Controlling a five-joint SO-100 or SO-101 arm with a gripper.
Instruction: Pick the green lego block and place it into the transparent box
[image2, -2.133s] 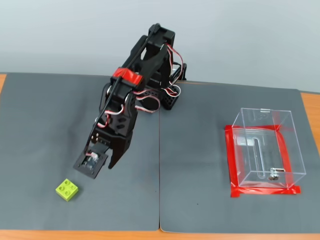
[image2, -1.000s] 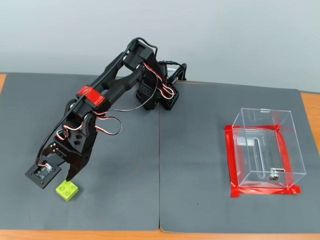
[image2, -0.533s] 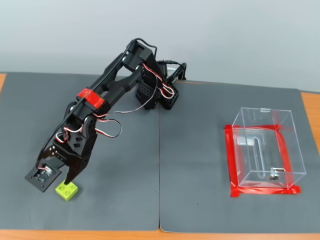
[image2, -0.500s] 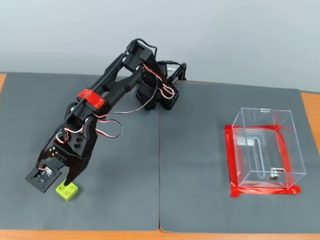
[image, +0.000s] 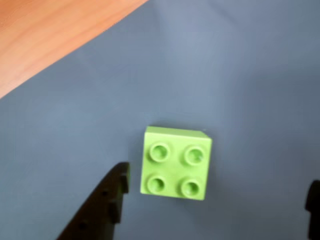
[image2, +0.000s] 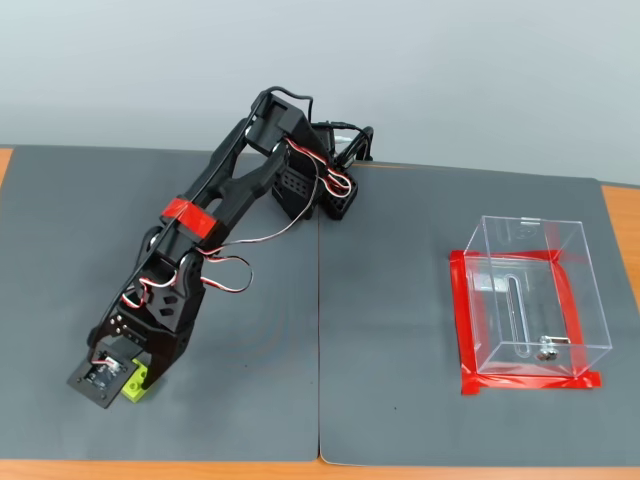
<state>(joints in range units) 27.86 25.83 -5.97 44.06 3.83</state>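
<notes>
- Green lego block (image: 176, 163) lies flat on the grey mat (image: 240, 75), four studs up, square to the wrist view and slightly below its centre.
- Gripper (image: 215, 200) is open: one black finger (image: 102, 207) enters from the lower left of the block, the tip of the other finger (image: 314, 202) shows at the right edge of the wrist view.
- Block sits between the two fingers, nearer the left one. A strip of mat shows between the block and that finger's tip, so no contact there; the gap on the right side of the block is wide.
- Wooden desk (image: 50, 35) surface appears beyond the mat edge, up and left of the block in the wrist view.
- Fixed view: the arm (image2: 215, 215) reaches down with the gripper (image2: 128, 380) lowered over the block (image2: 137, 380); only a sliver of green shows, between the black finger parts. Contact cannot be judged here.
- Transparent box (image2: 530, 290) stands upright on the mat far to the right of the block in the fixed view, well apart from it, with red tape (image2: 465, 330) around its base and a small metal fitting (image2: 546, 350) at the bottom.
</notes>
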